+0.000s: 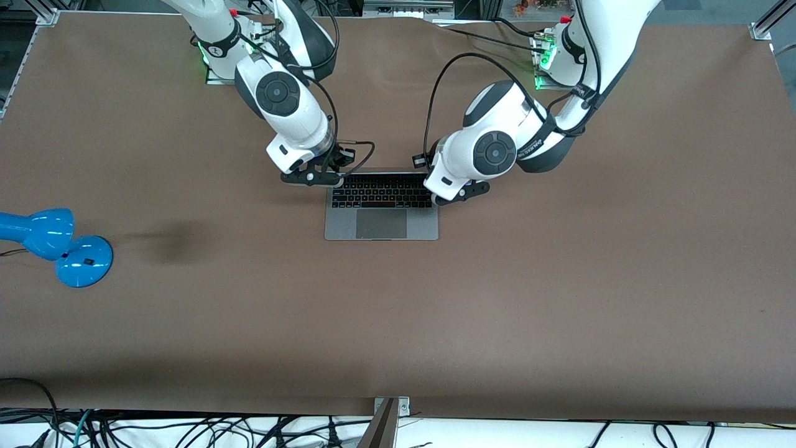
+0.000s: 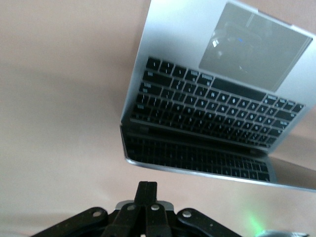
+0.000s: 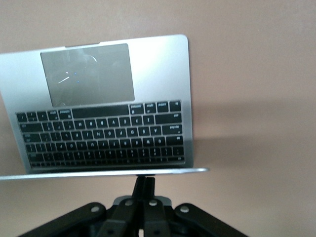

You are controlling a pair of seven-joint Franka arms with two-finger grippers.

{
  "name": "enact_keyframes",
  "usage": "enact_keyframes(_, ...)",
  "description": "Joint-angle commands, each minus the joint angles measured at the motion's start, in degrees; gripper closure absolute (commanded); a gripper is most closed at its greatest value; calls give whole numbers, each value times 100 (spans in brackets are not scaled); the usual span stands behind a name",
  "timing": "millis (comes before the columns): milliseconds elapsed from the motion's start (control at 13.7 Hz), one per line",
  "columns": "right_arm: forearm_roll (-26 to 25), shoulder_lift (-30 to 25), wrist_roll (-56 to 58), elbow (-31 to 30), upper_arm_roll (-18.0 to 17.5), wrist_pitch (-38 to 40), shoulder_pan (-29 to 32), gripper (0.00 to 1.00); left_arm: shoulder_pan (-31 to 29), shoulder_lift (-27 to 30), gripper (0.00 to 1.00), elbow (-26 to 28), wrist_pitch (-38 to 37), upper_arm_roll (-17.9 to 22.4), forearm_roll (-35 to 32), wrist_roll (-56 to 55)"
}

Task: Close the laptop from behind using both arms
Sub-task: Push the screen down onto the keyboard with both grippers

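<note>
Flanking the laptop's (image 1: 381, 211) lid edge — left tool (image 2: 146, 193), right tool (image 3: 144, 187), both pressed together.

White jointed arms (image 1: 292, 118), round grey caps, black joint bands, looping black cables, green base lights

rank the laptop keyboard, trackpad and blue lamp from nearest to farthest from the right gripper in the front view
From the right gripper:
1. Laptop keyboard, right beside it.
2. Trackpad, nearer the front camera.
3. Blue lamp, at the right arm's end of the table.

Robotics lab: bench-mounted arms (image 1: 292, 106), loose cables (image 1: 186, 429).
</note>
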State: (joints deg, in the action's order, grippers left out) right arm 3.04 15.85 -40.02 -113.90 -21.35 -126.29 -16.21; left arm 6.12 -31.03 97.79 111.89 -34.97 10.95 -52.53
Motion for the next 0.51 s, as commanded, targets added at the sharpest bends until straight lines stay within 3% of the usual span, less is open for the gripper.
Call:
enact_keyframes(0,-163,418,12,473,43,-28,92,100,20,-429,100,-365,113,-10,-286,-3)
enact_keyframes(438,-496,980,3,939,184,-36,136,100,143,-1018,100,-770,228,210,-427,-3)
